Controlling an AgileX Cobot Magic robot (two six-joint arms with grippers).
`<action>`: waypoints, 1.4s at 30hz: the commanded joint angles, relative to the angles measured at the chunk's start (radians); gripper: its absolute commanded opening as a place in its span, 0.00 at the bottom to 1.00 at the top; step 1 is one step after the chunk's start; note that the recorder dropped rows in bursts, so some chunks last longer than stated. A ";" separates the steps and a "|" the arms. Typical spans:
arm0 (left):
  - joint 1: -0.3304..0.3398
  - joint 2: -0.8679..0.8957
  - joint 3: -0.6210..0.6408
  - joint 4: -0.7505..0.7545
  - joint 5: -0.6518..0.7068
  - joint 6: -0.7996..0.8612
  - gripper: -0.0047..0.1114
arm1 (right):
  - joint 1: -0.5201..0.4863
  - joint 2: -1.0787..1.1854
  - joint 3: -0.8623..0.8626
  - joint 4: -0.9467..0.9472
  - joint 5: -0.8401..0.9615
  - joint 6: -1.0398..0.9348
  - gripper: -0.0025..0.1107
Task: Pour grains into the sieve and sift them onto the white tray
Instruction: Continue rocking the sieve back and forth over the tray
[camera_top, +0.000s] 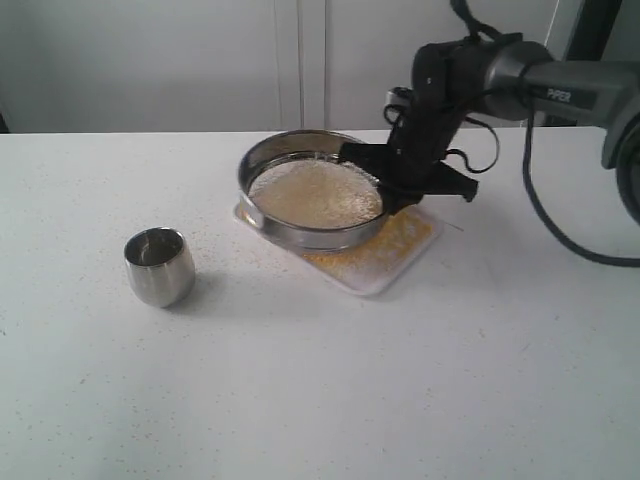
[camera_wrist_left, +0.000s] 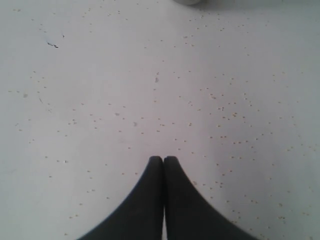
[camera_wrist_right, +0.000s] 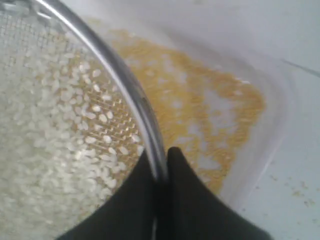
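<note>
While one white tray (camera_top: 372, 282) lies under yellow grains (camera_top: 392, 245), one sieve (camera_top: 290, 235) tilts over it, its rim pinched by the right gripper (camera_wrist_right: 161, 165); one steel cup (camera_top: 159, 266) stands well apart; the left gripper (camera_wrist_left: 163, 160) is closed, empty.

Wide round steel mesh sieve (camera_top: 300, 238): cut off by the top and left edges of the right wrist view, where only an arc of rim and some mesh show.
Small flat white rectangular tray (camera_top: 385, 280): mostly under the sieve in the exterior view; only its lower-right end and a sliver at left show.
Fine yellow-tan grains (camera_top: 400, 240): hidden wherever the sieve covers them.
Small rounded steel cup (camera_top: 158, 268): too dark inside to judge.
Pale rounded object (camera_wrist_left: 187, 1): cropped by the upper edge, unidentifiable.
Black left gripper (camera_wrist_left: 163, 160): fingertips only, cut off at the bottom edge.
</note>
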 joint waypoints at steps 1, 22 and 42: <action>-0.004 -0.006 0.008 -0.004 0.008 -0.002 0.04 | -0.057 -0.018 -0.007 -0.117 0.074 0.150 0.02; -0.004 -0.006 0.008 -0.004 0.008 -0.002 0.04 | -0.026 -0.036 -0.007 -0.086 0.076 0.074 0.02; -0.004 -0.006 0.008 -0.004 0.008 -0.002 0.04 | -0.085 -0.056 -0.007 -0.185 0.156 0.160 0.02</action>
